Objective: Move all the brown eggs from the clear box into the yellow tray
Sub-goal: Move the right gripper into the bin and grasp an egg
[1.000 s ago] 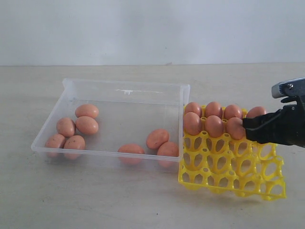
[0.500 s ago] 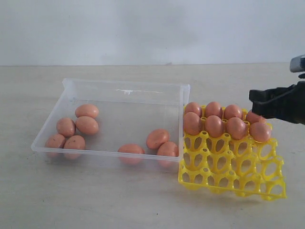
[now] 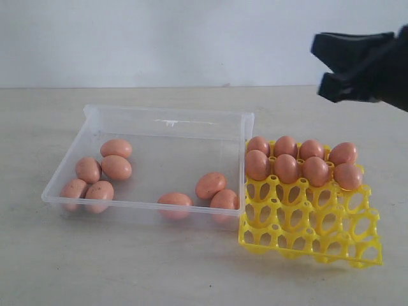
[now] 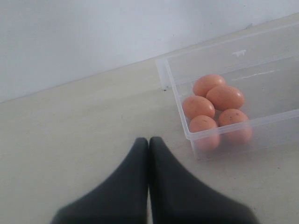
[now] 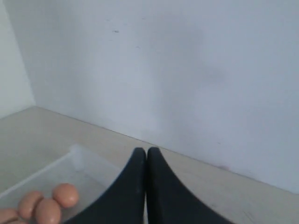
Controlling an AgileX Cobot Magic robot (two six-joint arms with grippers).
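Right fingers (image 3: 350,48) hang above the yellow tray (image 3: 299,185), whose two far rows hold eight brown eggs (image 3: 285,168); eight more lie in the clear box (image 3: 166,113). Left fingers (image 4: 131,186) are pressed together, empty, near the box's corner. Right wrist view: fingers (image 5: 163,196) pressed together, empty.

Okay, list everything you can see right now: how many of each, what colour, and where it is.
clear box: one, transparent, on the table left of the tray.
yellow tray: one, bright yellow, right beside the box.
brown eggs in the box: eight, orange-brown, five at the left end, three near the front right corner.
brown eggs in the tray: eight, orange-brown, filling the two back rows; the front rows are empty.
table: one, beige, under everything.
wall: one, white, behind.
left gripper: one, black, shut, over bare table near the box's left end.
right gripper: one, black, shut, high above the tray's right side.
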